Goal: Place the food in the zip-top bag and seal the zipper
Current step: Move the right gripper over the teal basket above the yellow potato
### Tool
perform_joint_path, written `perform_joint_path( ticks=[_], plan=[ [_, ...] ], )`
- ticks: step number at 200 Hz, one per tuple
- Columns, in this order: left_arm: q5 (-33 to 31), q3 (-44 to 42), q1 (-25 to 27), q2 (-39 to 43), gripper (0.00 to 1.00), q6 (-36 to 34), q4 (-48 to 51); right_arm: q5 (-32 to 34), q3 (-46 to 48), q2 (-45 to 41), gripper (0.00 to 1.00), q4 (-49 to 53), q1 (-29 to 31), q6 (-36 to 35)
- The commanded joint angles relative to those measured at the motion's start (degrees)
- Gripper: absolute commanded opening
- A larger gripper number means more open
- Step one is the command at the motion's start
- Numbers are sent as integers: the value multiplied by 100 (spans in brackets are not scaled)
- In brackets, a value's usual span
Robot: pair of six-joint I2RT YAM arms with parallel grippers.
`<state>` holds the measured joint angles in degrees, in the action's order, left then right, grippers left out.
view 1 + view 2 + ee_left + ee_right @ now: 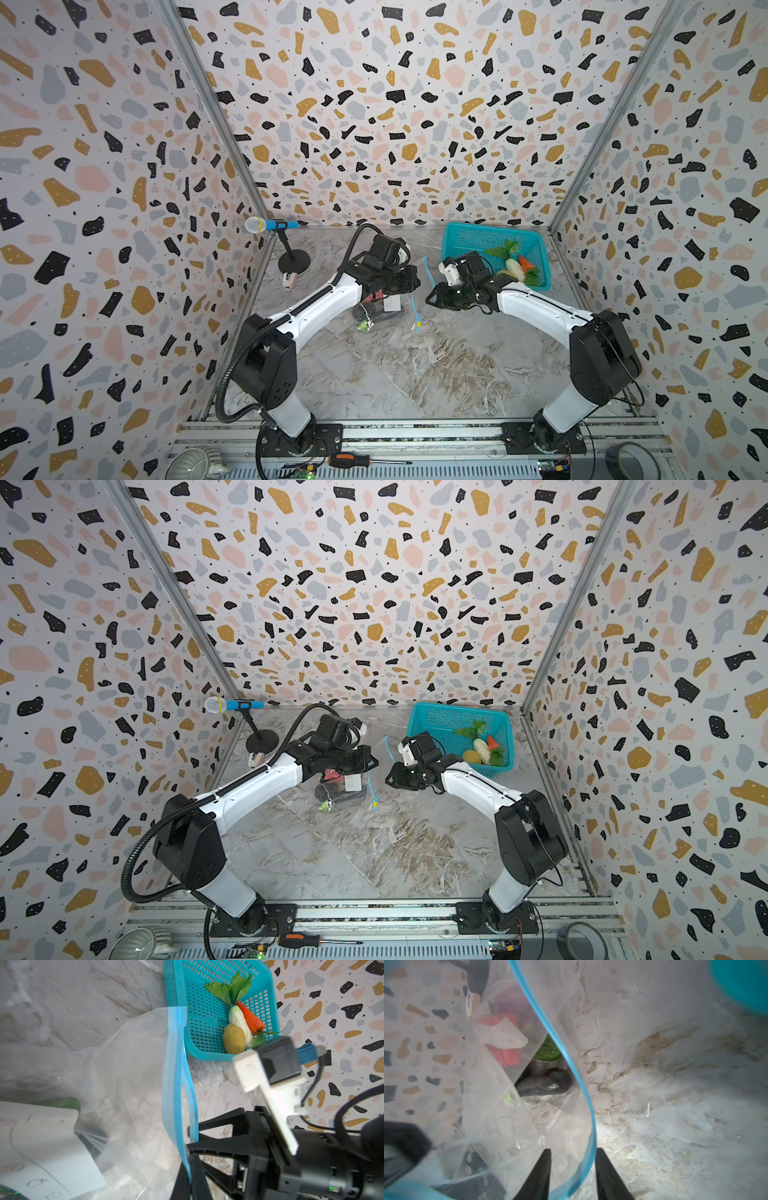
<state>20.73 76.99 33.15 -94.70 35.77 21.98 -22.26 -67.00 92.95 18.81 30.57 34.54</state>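
Blue zipper point(593, 1126) threads parted right end effector point(574, 1149).

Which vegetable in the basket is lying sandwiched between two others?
The white cabbage-like piece. The yellow piece lies against one side of it and the orange carrot against the other.

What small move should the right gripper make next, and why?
Probably draw the right gripper back from the bag and turn to the basket. Its jaws stand open with the zipper between them, holding nothing, and the carrot, a white piece, a yellow piece and greens lie in the basket, not yet bagged.
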Motion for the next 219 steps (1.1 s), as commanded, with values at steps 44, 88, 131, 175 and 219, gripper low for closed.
perform_joint_path(
  ticks=[44,88,131,175,219],
  plan=[
    [289,102,-1,-107,0,-24,-396,1390,-1575,158,53,1116,-1103,-884],
    [623,97,-1,-231,0,39,-578,2334,-2541,972,57,1784,-1834,-1304],
    [752,153,-1,-303,0,62,-589,2845,-2936,1628,63,2318,-2293,-1435],
    [784,180,-17,-373,0,56,-590,3016,-3246,2110,70,2690,-2577,-1568],
    [766,299,-25,-444,0,32,-531,2904,-3383,2383,76,2755,-2663,-1596]
  ],
)
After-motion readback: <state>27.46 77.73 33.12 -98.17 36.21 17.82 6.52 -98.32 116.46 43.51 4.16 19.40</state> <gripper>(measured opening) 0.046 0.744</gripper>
